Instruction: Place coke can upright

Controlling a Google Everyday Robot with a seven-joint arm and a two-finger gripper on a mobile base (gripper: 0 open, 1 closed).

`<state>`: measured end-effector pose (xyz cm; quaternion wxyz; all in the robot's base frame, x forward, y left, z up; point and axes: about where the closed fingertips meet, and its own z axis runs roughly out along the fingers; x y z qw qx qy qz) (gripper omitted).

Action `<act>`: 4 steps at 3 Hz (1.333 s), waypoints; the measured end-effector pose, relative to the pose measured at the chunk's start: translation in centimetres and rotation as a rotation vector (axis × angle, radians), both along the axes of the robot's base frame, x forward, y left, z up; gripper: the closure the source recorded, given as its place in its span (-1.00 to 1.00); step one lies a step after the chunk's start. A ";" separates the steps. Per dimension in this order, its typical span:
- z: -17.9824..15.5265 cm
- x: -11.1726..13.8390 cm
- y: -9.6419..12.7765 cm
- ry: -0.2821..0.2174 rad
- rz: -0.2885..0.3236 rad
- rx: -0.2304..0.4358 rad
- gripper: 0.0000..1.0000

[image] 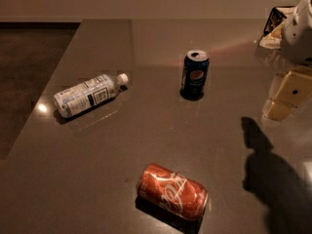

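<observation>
The coke can (pixel 173 191) is red-orange with white cursive lettering. It lies on its side near the front middle of the dark table (pixel 146 135). My gripper (pixel 285 99) hangs at the right edge of the view, above the table. It is well apart from the coke can, up and to the right of it, and holds nothing that I can see. Its shadow falls on the table to the right of the can.
A dark blue Pepsi can (pixel 195 74) stands upright at the back middle. A clear water bottle (pixel 90 94) with a white cap lies on its side at the left. The table's left edge runs diagonally, with floor beyond. An unclear dark-rimmed object (pixel 274 21) sits at the far right corner.
</observation>
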<state>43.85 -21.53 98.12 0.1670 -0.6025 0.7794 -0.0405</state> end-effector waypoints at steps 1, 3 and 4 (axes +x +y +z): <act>0.0 0.0 0.0 0.000 0.000 0.000 -1.00; -0.7 -3.5 1.4 0.028 -0.056 0.043 -1.00; -1.8 -5.4 2.7 0.071 -0.088 0.055 -1.00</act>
